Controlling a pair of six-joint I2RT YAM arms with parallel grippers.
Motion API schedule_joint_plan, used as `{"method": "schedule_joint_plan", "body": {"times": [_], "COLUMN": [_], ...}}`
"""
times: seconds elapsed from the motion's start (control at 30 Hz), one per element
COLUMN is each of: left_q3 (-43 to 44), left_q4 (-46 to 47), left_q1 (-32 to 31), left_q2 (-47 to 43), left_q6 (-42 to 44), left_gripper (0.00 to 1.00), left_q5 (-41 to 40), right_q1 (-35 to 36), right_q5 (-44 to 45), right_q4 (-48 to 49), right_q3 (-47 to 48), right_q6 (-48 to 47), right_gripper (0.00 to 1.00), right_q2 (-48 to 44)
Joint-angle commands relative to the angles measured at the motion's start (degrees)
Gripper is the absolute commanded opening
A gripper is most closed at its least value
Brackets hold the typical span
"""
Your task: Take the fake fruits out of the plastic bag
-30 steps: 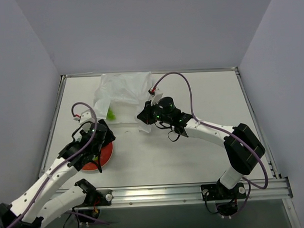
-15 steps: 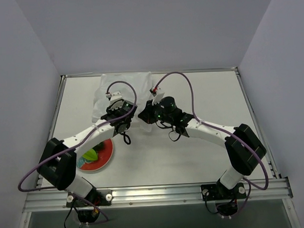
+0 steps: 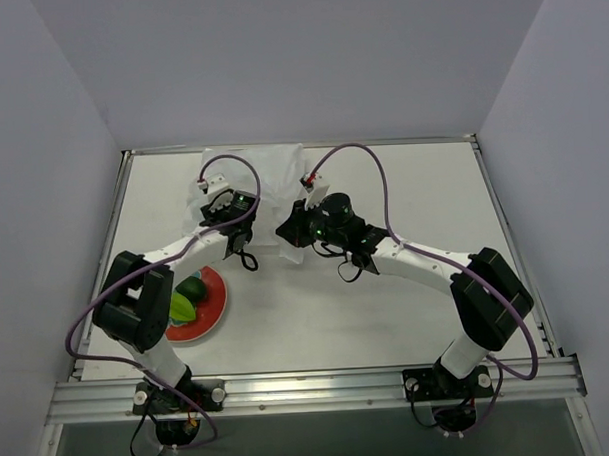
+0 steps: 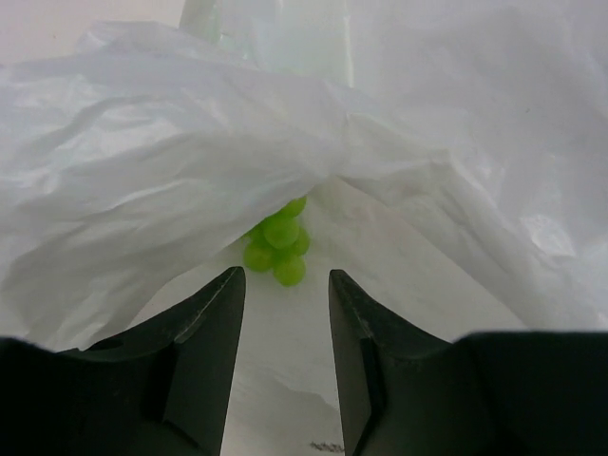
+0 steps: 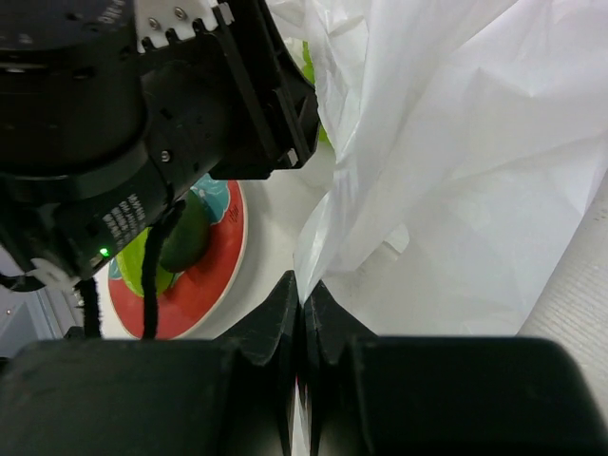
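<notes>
The left arm [image 3: 175, 255] has been swinging away from the plate [image 3: 215, 313] on the near left, and it is now stretching out toward the far side, up to the mouth of the plastic bag [image 3: 253, 175]. On that plate the dark green round fruit [image 3: 194, 289] and the yellow-green ridged fruit [image 3: 178, 308] are already lying side by side, so the step in hand seems to be the last fetch. The left gripper [image 4: 283, 285] is hovering low at the opening with its jaws partly spread and nothing between them. It is pointing straight at the grape bunch [image 4: 280, 237], which is lying just inside under a drooping fold of the bag. To its right, the right gripper [image 5: 302, 290] is pressing its fingers together on the bag's near edge, holding the mouth up. Next, the left arm is probably needing to push further in beneath the fold and straddle the bunch before closing, without catching the thin plastic.
</notes>
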Motion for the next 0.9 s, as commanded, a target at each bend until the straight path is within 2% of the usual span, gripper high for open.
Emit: {"method": "schedule_joint_plan", "body": {"times": [0.0,0.17,0.3,0.63,0.73,0.8,0.83,0.87], "left_q3": [0.68,1.38,1.91,2.18,2.44,2.27,2.09,1.57], "left_q4": [3.70,5.64,6.08,8.63,9.42,9.95,10.30,10.56], "left_q1": [1.36,3.03,3.91,5.85,6.29,6.46,6.46,6.46], "left_q2": [0.97,3.96,6.24,10.55,11.34,11.52,11.35,11.09], "left_q6": [1.36,2.94,3.21,2.94,4.00,4.44,4.44,4.44], "left_gripper": [0.39,0.48,0.52,0.52,0.50,0.44,0.40,0.29], "left_q5": [-2.91,-2.03,-2.12,-0.80,-0.27,-0.01,-0.01,0.08], "right_q1": [-0.18,-0.18,-0.18,-0.18,-0.18,-0.18,-0.18,-0.18], "right_q5": [-1.00,-1.35,-1.62,-1.79,-1.88,-1.71,-1.62,-1.53], "right_q4": [3.03,3.03,3.03,3.03,3.03,3.03,2.94,2.94], "right_q3": [-0.18,-0.09,0.00,0.00,0.00,0.00,-0.09,-0.09], "right_q6": [0.09,0.17,0.18,0.18,0.09,0.09,0.09,0.09], "right_gripper": [0.00,0.00,0.00,0.00,0.00,0.00,0.00,0.00], "right_q2": [-2.16,-1.81,-1.54,-1.28,-1.11,-1.02,-1.02,-0.93]}}
